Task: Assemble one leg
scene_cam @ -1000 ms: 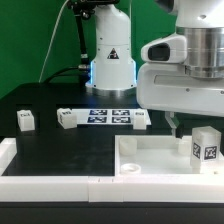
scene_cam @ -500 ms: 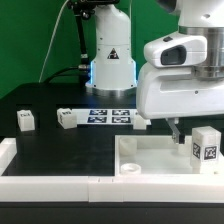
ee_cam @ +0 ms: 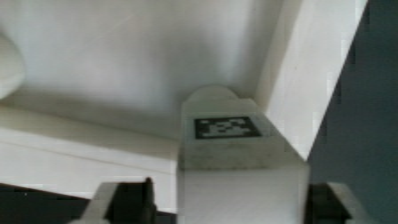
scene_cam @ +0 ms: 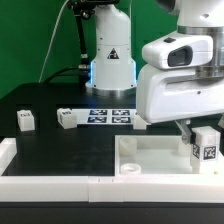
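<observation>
black counter [scene_cam: 70, 150], green backdrop. my fingers [ee_cam: 217, 205] are spread apart, one on each side of the leg [ee_cam: 235, 155], not touching it that i can see. leg stands upright with its tag facing out, inside the white tray piece [scene_cam: 150, 160], at the exterior view's right. three more small tagged blocks [scene_cam: 26, 120] sit well apart across the counter.

White arm [scene_cam: 180, 80], black triangle sticker on base [scene_cam: 111, 60].
</observation>
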Robot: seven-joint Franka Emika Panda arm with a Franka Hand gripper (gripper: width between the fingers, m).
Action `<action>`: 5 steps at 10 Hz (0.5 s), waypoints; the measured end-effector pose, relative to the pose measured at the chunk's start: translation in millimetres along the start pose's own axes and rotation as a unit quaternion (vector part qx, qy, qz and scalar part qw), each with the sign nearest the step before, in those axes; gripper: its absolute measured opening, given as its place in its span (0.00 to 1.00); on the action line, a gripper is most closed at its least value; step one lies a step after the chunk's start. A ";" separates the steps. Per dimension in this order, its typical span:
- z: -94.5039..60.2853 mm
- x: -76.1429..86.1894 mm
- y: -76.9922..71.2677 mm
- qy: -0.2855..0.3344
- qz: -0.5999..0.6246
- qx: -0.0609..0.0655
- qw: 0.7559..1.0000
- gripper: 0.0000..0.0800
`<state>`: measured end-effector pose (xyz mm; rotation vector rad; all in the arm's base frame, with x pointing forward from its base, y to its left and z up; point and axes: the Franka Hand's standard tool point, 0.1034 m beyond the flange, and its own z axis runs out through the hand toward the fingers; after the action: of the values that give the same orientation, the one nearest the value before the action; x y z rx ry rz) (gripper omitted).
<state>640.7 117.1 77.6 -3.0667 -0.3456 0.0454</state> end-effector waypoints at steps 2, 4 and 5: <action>0.0 0.0 0.0 0.000 0.026 0.000 1.000 0.36; 0.3 0.1 -0.2 0.000 0.148 0.005 0.989 0.36; 0.3 -0.1 -0.4 -0.001 0.207 0.006 0.978 0.36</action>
<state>640.6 117.5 77.4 -3.0671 0.2964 0.0671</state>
